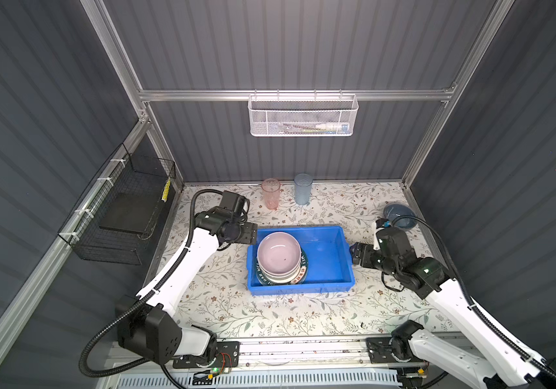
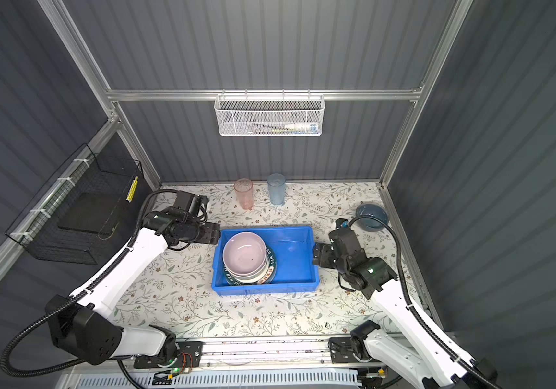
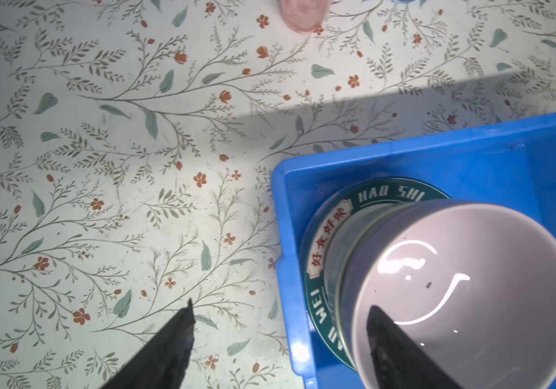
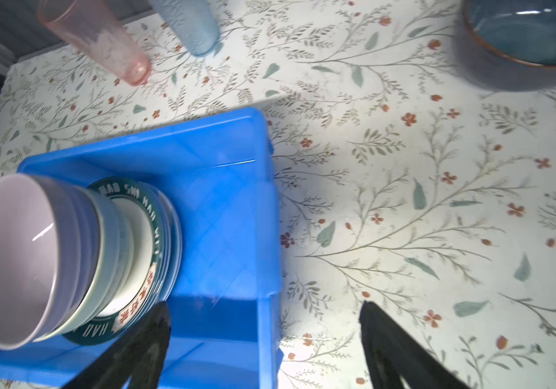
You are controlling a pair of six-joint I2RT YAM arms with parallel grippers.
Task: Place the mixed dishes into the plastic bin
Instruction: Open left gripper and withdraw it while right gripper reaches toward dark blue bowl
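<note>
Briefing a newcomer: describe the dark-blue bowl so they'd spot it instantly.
Start at the bright blue bin mid-table. Past its right end, near the back right corner, the dark-blue bowl sits on the floral tabletop. Unlike the tall translucent tumblers, it is squat, opaque, brown-rimmed.

Lighting: bright from above on the floral surface (image 1: 269, 316); walls (image 1: 34, 101) dim. Shadow: grey band across it, left wrist view. Glare: curved white highlights in the lilac bowl (image 3: 438, 276). Blur — dark-blue bowl (image 4: 522, 40) soft, right wrist view. Wide-angle stretch toward the edges, both top views.
</note>
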